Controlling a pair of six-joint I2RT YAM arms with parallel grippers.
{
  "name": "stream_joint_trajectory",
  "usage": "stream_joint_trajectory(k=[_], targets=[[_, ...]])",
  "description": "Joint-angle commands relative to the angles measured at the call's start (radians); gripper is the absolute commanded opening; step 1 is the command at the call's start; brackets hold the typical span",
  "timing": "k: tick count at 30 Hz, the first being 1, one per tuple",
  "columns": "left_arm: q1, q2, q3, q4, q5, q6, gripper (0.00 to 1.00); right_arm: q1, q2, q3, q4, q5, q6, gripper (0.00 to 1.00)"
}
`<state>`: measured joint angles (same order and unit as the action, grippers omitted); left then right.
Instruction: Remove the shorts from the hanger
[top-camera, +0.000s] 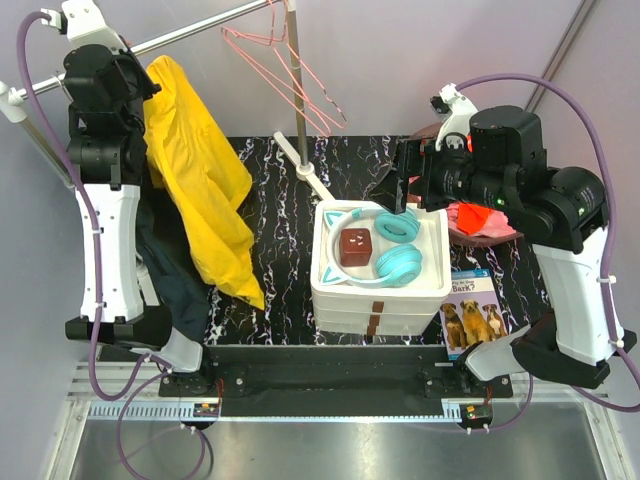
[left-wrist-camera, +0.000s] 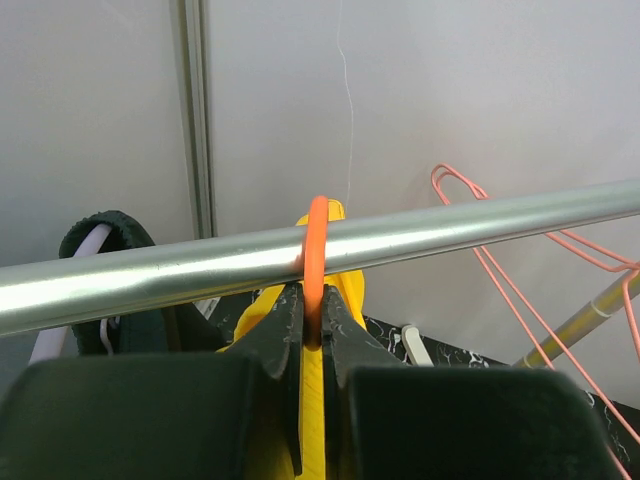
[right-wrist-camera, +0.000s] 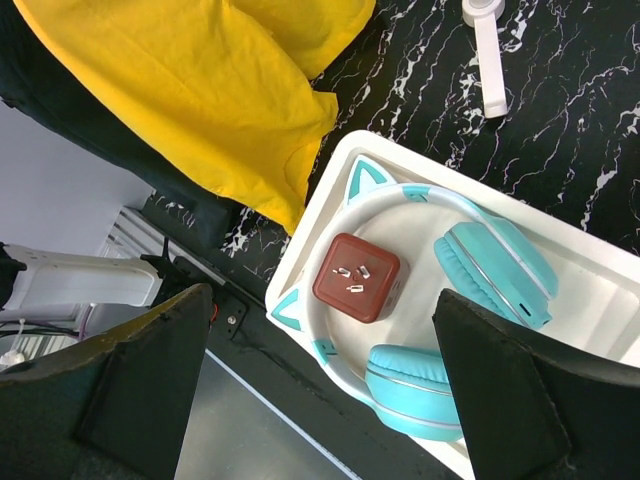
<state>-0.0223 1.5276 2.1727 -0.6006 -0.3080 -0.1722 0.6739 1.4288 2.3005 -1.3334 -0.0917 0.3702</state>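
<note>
Rail (left-wrist-camera: 400, 235) carried the yellow shorts (top-camera: 195, 170), draped below it on an orange hanger hook (left-wrist-camera: 317, 240). Left gripper (left-wrist-camera: 314, 315) was clenched on that hook just under the rail; right gripper (right-wrist-camera: 322, 360) stood spread and empty, well away from the rail. Step in hand appeared to be securing the hanger; next, the free gripper would need to draw the shorts down.

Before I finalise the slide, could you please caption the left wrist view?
Left tool shut on the orange hanger hook where it loops over the metal rail, yellow garment hanging below.
</note>
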Motion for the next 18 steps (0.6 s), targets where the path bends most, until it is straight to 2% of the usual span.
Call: stream_joint_trajectory(k=[1,6,18], targets=[[0.007,-0.029,0.003,0.13,0.035,0.003,0.0,0.004,0.004,0.028,-0.003,0.024,-0.019,1.0],[0.007,-0.093,-0.034,0.125,0.128,-0.023,0.0,0.004,0.007,0.022,0.005,0.023,-0.022,1.0],[0.009,-0.168,-0.008,0.094,0.22,-0.059,0.0,0.003,0.027,0.016,0.019,-0.014,-0.025,1.0]])
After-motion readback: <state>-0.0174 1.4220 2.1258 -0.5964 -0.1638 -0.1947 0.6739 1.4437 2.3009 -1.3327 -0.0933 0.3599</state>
